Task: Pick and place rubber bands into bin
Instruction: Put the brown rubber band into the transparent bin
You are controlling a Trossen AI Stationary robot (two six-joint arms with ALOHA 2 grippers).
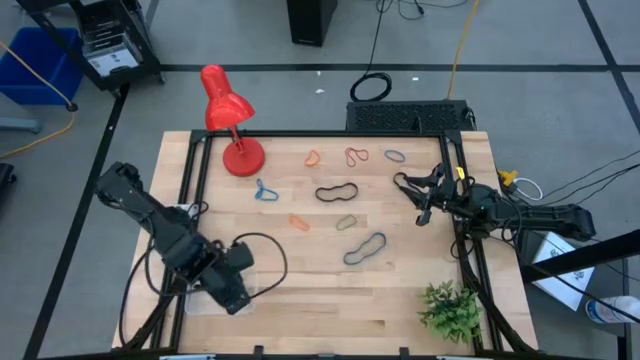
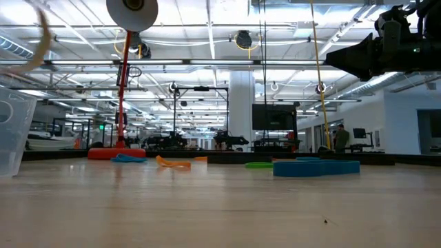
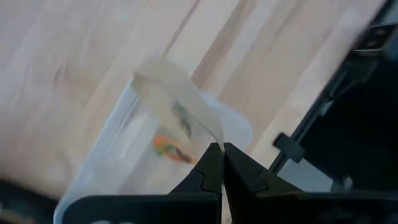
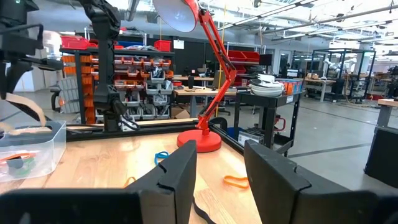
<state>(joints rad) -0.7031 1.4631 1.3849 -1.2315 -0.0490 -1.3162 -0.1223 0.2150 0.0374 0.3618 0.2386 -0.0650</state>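
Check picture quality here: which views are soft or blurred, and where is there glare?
High view: evenly lit, sharp, rubber bands distinct. Low view: bare tabletop in front soft, bright ceiling lights behind. Left wrist view: blurred, the clear bin and the tan band held in the shut left gripper smeared. Right wrist view: red lamp crisp, own fingers soft.

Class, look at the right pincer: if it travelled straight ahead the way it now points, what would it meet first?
Probably the red desk lamp: the open right pincer faces the lamp's base across bare table. A black rubber band lies low between its fingers, likely below the line; depth is uncertain.
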